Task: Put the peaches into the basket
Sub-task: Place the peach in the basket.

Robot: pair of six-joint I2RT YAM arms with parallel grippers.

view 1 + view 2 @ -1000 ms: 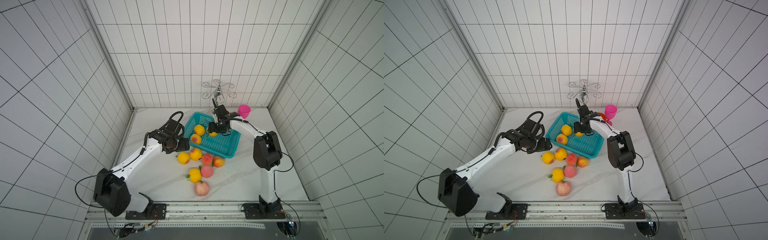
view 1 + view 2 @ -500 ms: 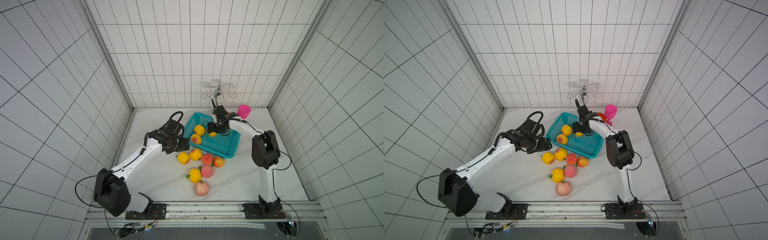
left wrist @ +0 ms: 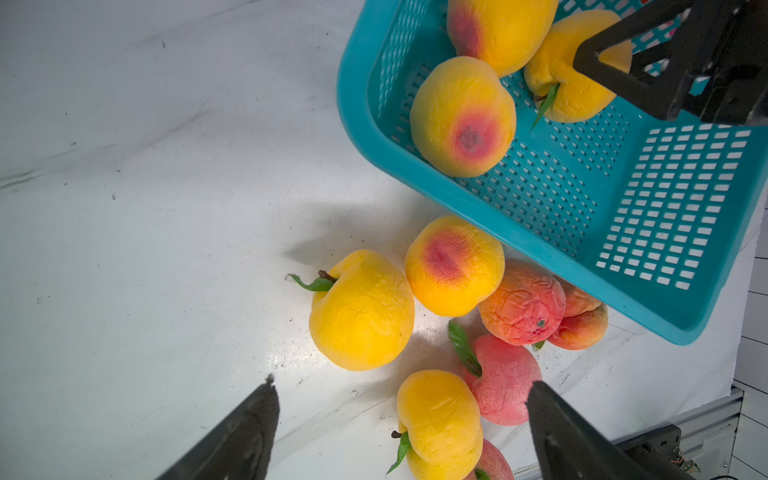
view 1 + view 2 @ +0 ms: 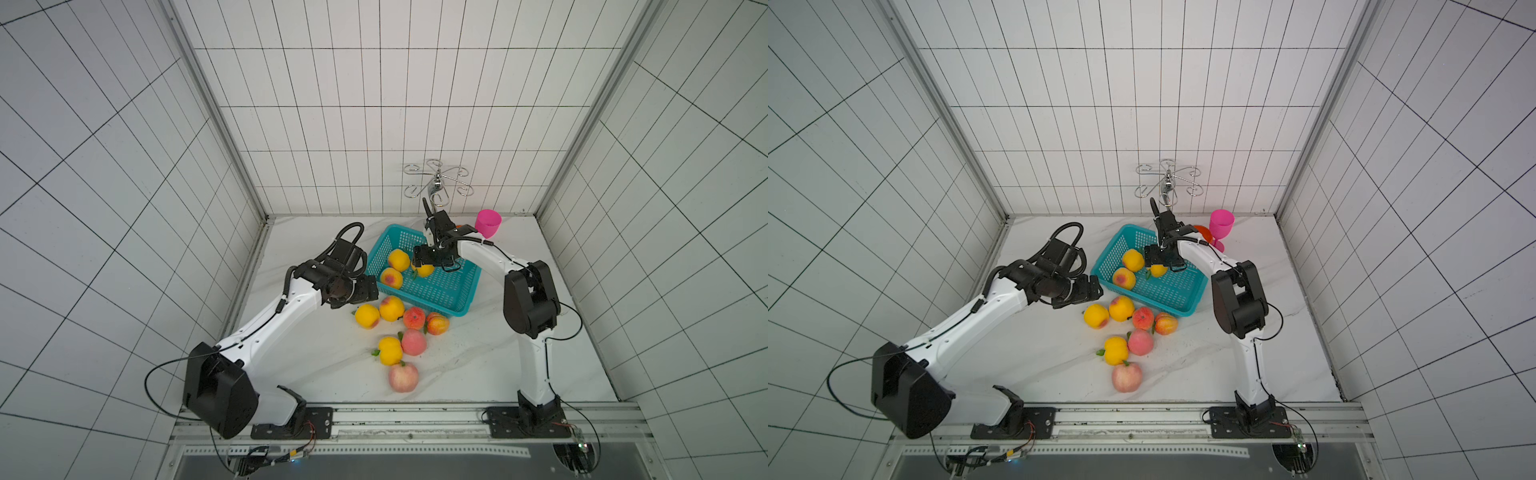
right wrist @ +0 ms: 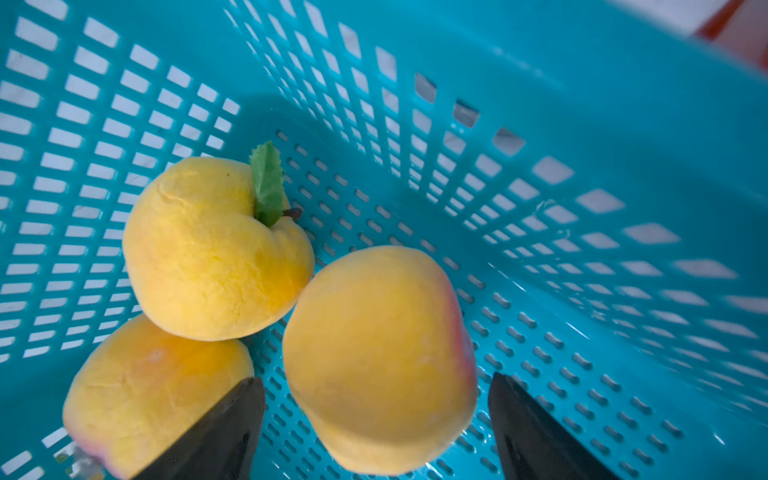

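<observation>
Right wrist view: the right gripper (image 5: pixel 374 380) stands with its jaws apart inside the basket (image 5: pixel 582 104). A blush-edged peach (image 5: pixel 378 357) sits in the gap, with a sliver of teal showing between it and each of the dark fingers (image 5: pixel 224 432), so nothing is gripped. Whether that fruit rests on the mesh floor cannot be told. Just beyond it lies a leafed peach (image 5: pixel 216 249), all yellow, its stem and green leaf pointing toward the basket's wall. Against it, a third peach (image 5: pixel 153 386) is half covered by one finger and cut by the frame edge.

In both top views this gripper points down into the basket and hides most of the fruit under it; only a yellow edge and a bit of leaf show. The basket's long axis runs across the table (image 4: pixel 324 353) from left to right, skewed so that its right end lies nearer the front rail (image 4: pixel 415 419). All three basket fruits sit in its left half.

The left gripper (image 3: pixel 403 381) hangs wide open and empty over the table, near the basket's left front corner. A row of four peaches (image 4: pixel 391 308) lies along the basket's near long side, the rightmost partly hidden behind the rim in the left wrist view. In front of them lie three further peaches (image 4: pixel 414 341), well clear of the basket. One yellow fruit among them is cut off by the left wrist frame.
</observation>
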